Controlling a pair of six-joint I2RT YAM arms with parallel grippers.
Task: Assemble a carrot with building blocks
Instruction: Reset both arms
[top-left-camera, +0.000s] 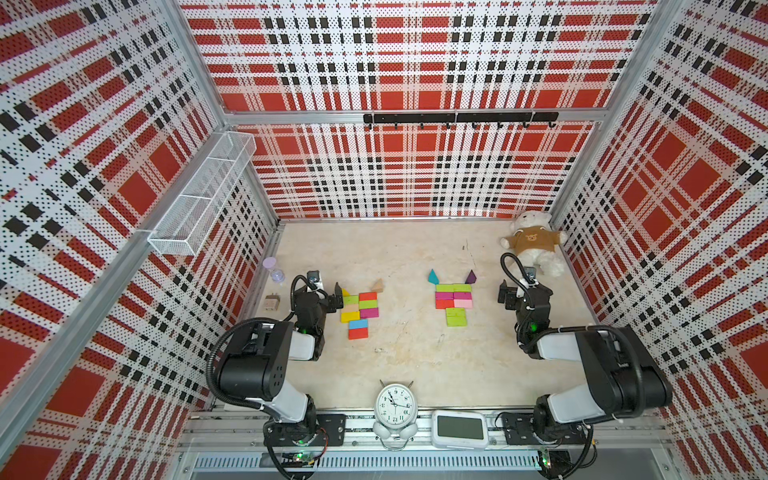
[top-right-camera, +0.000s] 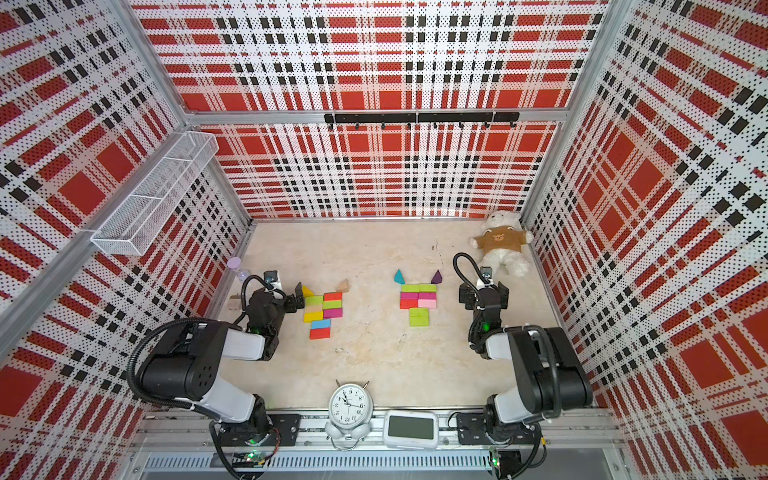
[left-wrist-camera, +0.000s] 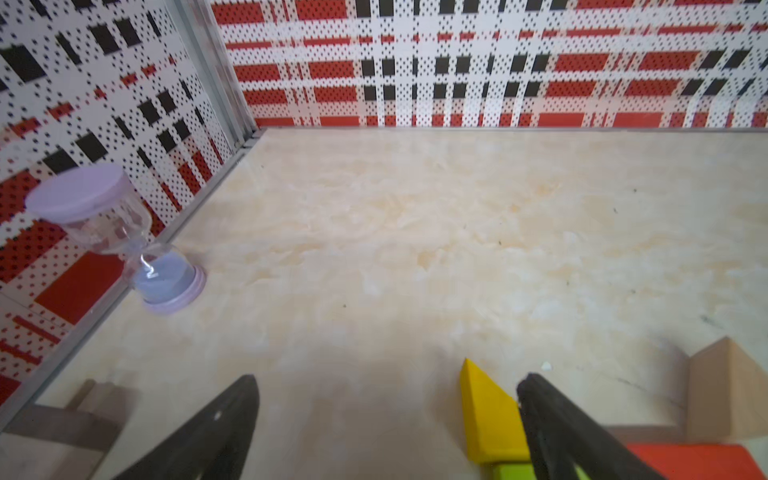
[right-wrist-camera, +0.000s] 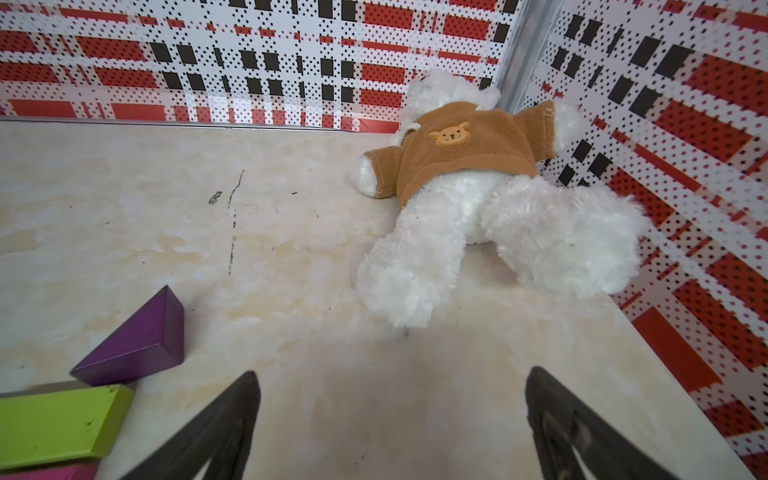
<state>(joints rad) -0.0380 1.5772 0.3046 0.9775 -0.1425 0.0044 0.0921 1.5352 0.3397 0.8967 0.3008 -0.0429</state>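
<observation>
Pincers both spread wide, empty; left pincer (left-wrist-camera: 387, 378) just beside yellow wedge (left-wrist-camera: 486, 411), right pincer (right-wrist-camera: 392, 371) near purple wedge (right-wrist-camera: 137, 340); building blocks (top-left-camera: 359, 309) flat on tabletop (top-left-camera: 395, 257) in two carrot-like clusters; probably leaf-wedge stage; next: straddle yellow wedge, nudge square.

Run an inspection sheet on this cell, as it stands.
surface: beige table, dark scuffs.
job's things: building blocks flat in two clusters, one by each arm; yellow wedge beside one left jaw.
clutter: teddy bear, sand timer, tan cube, alarm clock, digital clock.
grippers: left gripper, right gripper open, empty.
cables: black conduit loops on arms, clear of blocks.
surroundings: plaid walls, wire basket, hook rail.
</observation>
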